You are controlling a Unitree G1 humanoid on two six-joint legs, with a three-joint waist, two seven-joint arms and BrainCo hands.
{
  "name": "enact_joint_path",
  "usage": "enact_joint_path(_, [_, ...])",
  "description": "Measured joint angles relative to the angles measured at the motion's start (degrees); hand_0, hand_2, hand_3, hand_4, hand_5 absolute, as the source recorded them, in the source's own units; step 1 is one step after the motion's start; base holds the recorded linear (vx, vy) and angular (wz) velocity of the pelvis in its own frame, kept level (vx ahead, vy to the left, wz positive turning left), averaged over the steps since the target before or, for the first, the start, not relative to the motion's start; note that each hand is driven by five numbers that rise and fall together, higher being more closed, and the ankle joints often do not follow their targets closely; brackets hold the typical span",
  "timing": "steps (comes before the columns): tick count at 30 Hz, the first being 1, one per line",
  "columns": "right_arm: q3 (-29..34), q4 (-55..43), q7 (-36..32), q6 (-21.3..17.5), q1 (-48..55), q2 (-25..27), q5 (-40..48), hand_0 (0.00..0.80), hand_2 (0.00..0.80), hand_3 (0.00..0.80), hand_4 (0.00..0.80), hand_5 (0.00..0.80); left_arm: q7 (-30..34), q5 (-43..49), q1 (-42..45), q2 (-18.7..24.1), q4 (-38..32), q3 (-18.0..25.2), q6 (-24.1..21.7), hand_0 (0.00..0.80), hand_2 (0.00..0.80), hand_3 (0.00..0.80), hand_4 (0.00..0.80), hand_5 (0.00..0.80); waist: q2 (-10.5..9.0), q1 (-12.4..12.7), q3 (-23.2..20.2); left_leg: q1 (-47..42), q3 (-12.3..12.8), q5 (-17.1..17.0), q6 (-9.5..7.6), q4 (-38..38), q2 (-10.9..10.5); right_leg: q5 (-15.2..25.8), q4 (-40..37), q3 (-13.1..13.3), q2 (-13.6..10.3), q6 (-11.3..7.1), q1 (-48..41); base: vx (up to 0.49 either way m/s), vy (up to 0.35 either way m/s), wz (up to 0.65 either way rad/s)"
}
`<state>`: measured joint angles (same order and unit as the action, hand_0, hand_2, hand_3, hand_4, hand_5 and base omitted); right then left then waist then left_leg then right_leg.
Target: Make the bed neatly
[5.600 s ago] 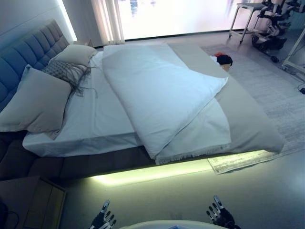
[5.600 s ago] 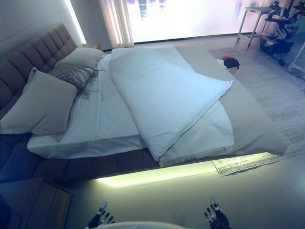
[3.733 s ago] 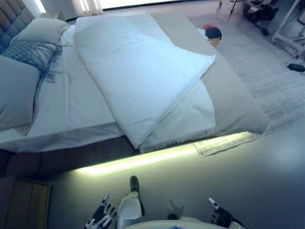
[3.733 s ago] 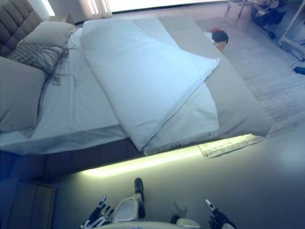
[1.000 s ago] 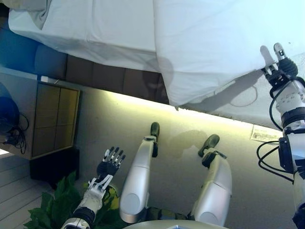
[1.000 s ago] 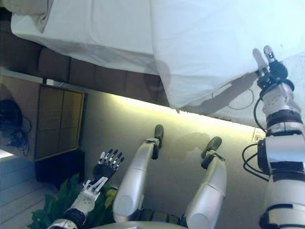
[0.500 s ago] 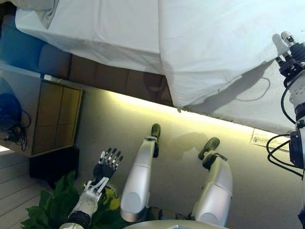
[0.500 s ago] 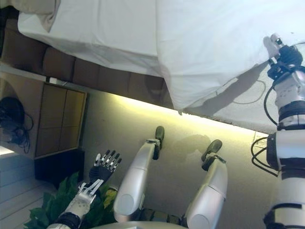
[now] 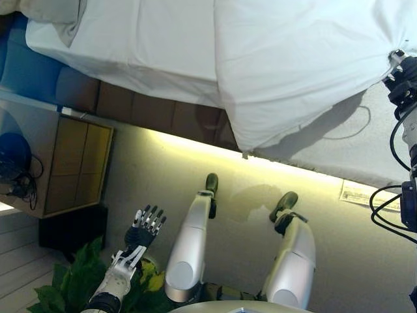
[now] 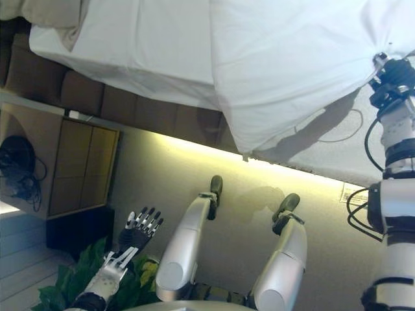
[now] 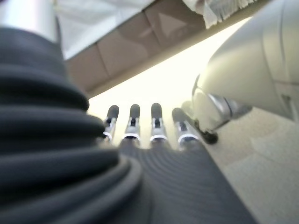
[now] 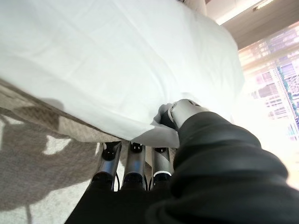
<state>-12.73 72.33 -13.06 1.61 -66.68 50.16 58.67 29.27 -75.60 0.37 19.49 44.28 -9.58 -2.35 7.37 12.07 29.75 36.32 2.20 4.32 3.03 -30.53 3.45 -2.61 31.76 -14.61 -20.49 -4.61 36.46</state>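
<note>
the right hand (image 12: 154,154), reaching out over the bed's near edge, pinched the edge of the smooth white duvet (image 9: 293,59) between thumb and fingers, the soft cloth bunching at the grip. the duvet lay folded diagonally across the bed (image 9: 156,39), over a grey fringed blanket (image 9: 339,137). the left hand (image 9: 144,228) hung low with fingers spread above a leafy plant (image 9: 71,277).

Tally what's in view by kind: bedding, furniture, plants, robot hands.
duvet: 1
pillow: 1
nightstand: 1
plant: 1
hands: 2, the left hand and the right hand
Total: 6
</note>
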Motion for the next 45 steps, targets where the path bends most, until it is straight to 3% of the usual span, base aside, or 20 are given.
enact_joint_path(7, [-0.48,-0.01,-2.2,1.81,2.27,-0.28,-0.04,0.8,0.8,0.8,0.8,0.8,-0.1,-0.98,-1.91,2.26,-2.75,-0.02,-2.53,0.0,0.0,0.0,0.0,0.0,-0.03,-0.18,0.0,-8.47,1.11,-0.94,0.38,5.67,0.42,2.31,-7.11,-0.57,1.56,-0.85,-8.52,0.005,0.01,-0.09])
enact_joint_path(15, [-0.48,-0.46,-3.7,3.41,4.36,-3.0,-0.02,0.8,0.8,0.8,0.8,0.8,-2.24,-2.25,-11.46,7.86,-10.08,-0.12,-4.81,0.0,0.0,0.0,0.0,0.0,-0.47,-0.27,-0.26,-18.85,2.74,-3.52,0.72,15.16,0.63,6.87,-18.82,-2.35,3.85,-1.77,-19.49,-0.022,0.013,-0.07])
enact_joint_path(18, [-0.48,-0.69,-3.75,3.83,4.58,-4.62,-0.02,0.8,0.8,0.8,0.8,0.8,-1.9,-2.15,-15.15,9.17,-12.43,-0.53,-4.87,0.0,0.0,0.0,0.0,0.0,-1.8,-0.4,-1.14,-21.31,3.73,-4.0,1.02,17.79,0.85,8.16,-22.22,-3.43,4.57,-1.54,-21.8,-0.006,0.012,-0.13])
enact_joint_path(25, [-1.49,-2.56,-3.72,4.89,4.6,-7.93,-0.02,0.8,0.8,0.8,0.8,0.8,-1.93,0.59,-21.22,9.25,-13.16,-6.54,-3.8,0.0,0.0,0.0,0.0,0.0,-5.09,-1.96,-3.06,-26.84,4.94,-4.48,1.41,22.19,1.11,10.14,-28.58,-3.99,6.03,-1.74,-27.57,0.022,-0.013,-0.07])
enact_joint_path(35, [-3.64,-2.66,-2.56,5.54,4.51,-10.6,0.56,0.8,0.8,0.8,0.8,0.8,-3.71,2.92,-25.74,8.55,-10.24,-11.94,5.77,0.0,0.0,0.0,0.0,0.0,-6.17,-3.24,-5.3,-30.59,5.67,-5.26,1.88,25.77,1.32,11.36,-32.22,-4.72,7.09,-1.51,-31.0,0.013,-0.004,-0.04])
enact_joint_path(45, [-6.12,-4.51,-1.39,6.67,4.52,-16.81,1.27,0.8,0.8,0.8,0.8,0.8,-4.56,-0.57,-27.47,-3.37,0.56,-15.53,21.57,0.0,0.0,0.0,0.0,0.0,-8.6,-5.25,-8.21,-34.5,7.11,-5.42,2.43,28.09,2.21,11.74,-34.4,-4.47,8.46,-1.29,-33.85,0.039,-0.054,-0.08])
